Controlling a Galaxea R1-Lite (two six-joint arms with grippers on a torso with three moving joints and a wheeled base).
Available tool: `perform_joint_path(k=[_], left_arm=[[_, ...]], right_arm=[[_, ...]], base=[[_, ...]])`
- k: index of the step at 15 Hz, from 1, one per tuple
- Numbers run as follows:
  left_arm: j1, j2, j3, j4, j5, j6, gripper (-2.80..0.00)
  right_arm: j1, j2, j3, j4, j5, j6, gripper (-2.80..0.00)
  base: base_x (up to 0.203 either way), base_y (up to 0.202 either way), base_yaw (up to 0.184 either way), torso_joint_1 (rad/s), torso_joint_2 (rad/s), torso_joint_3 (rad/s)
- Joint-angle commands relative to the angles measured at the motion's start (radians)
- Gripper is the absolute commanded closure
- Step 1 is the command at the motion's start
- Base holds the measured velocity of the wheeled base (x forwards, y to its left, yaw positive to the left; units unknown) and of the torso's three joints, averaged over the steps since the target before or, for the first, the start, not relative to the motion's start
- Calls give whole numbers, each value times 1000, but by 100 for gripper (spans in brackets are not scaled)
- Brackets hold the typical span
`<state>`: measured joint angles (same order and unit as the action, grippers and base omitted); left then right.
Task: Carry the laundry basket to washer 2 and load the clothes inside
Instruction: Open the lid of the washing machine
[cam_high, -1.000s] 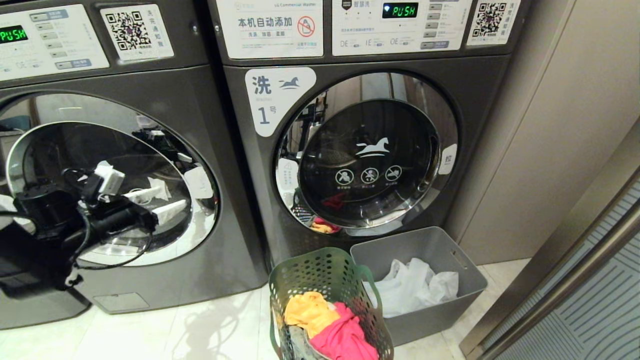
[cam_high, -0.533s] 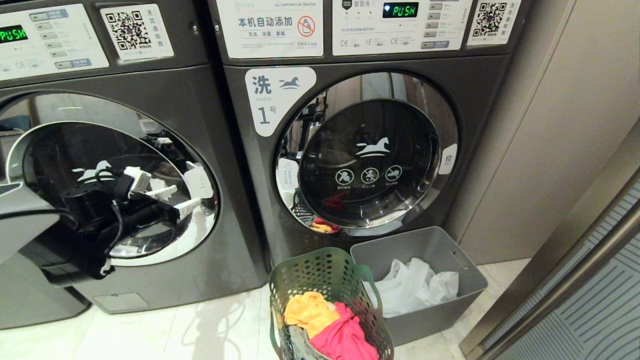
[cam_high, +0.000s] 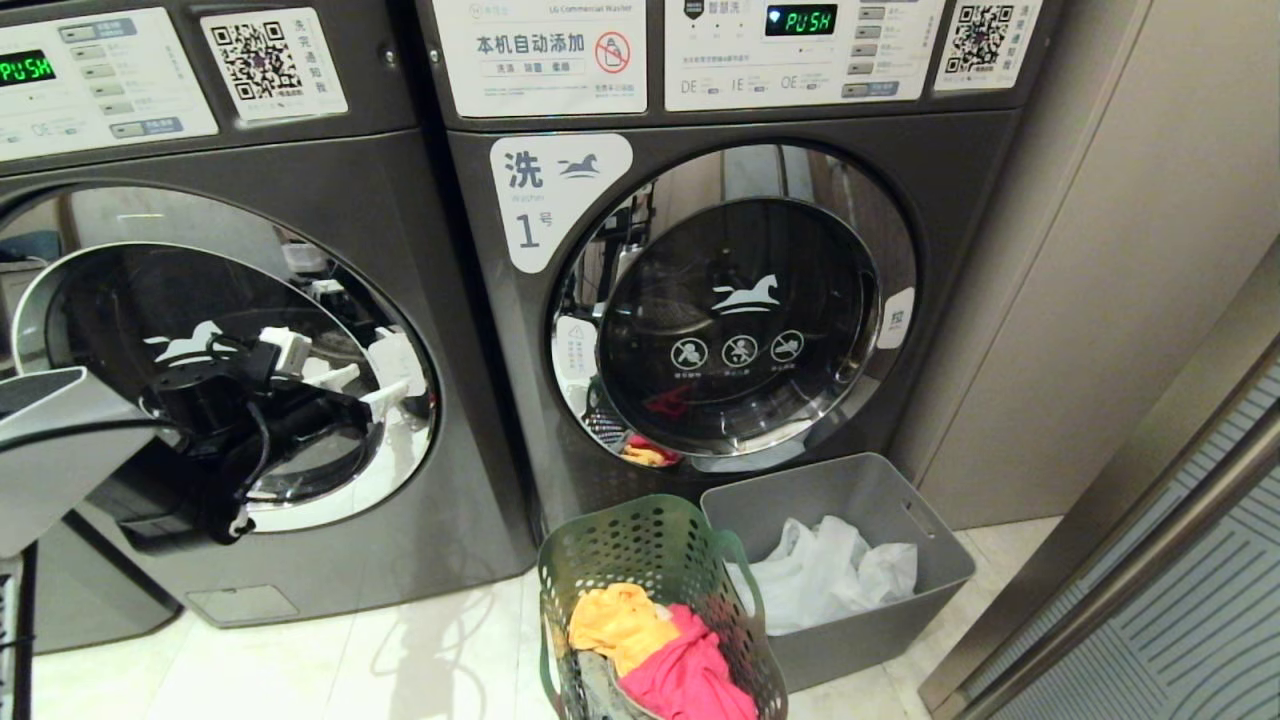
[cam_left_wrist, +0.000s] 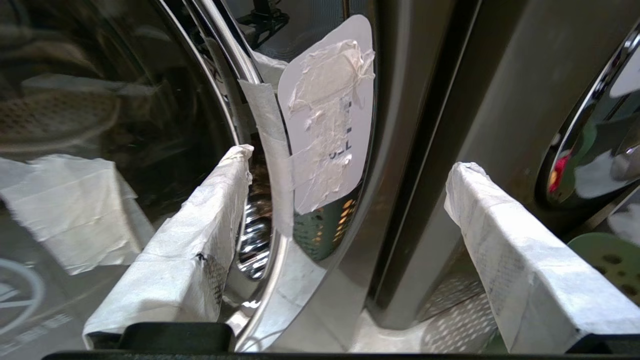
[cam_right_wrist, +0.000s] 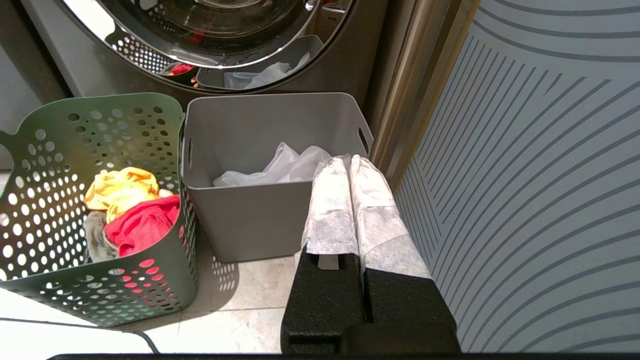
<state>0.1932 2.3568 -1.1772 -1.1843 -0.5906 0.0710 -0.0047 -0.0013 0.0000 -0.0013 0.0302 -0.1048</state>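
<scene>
Washer 2 is the dark grey machine on the left; its round chrome-rimmed door is shut. My left gripper hangs open at the door's right edge. In the left wrist view the left gripper straddles the chrome rim and a taped white tag, holding nothing. The green laundry basket stands on the floor below washer 1, holding yellow clothes and pinkish-red clothes. My right gripper is parked low and shut beside the grey bin, outside the head view.
Washer 1 stands to the right, door shut. A grey solid bin with white plastic bags sits against the basket's right side. A striped panel and a wall close off the right. Pale tiled floor lies before washer 2.
My left arm has swung to the right across washer 2's door glass, bringing the open gripper up to the door's right rim. The basket, the bin and the right arm have not moved.
</scene>
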Motion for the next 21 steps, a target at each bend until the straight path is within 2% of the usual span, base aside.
perform_joint_path(k=[1,14,19,21], left_arm=[[-7,27,-32,-8,-6,-48,-280],[-8,122,-150,-8,-33,-54,-280],[1,143,-172,-7,-122,-70,-280],[6,159,-204,-6,-133,-72,-280]], right_arm=[[0,1,0,0,0,-1,0],[0,1,0,0,0,-1,0],[0,1,0,0,0,-1,0],[0,1,0,0,0,-1,0]], base=[[0,0,0,0,0,0],[0,0,0,0,0,0],[0,0,0,0,0,0],[0,0,0,0,0,0]])
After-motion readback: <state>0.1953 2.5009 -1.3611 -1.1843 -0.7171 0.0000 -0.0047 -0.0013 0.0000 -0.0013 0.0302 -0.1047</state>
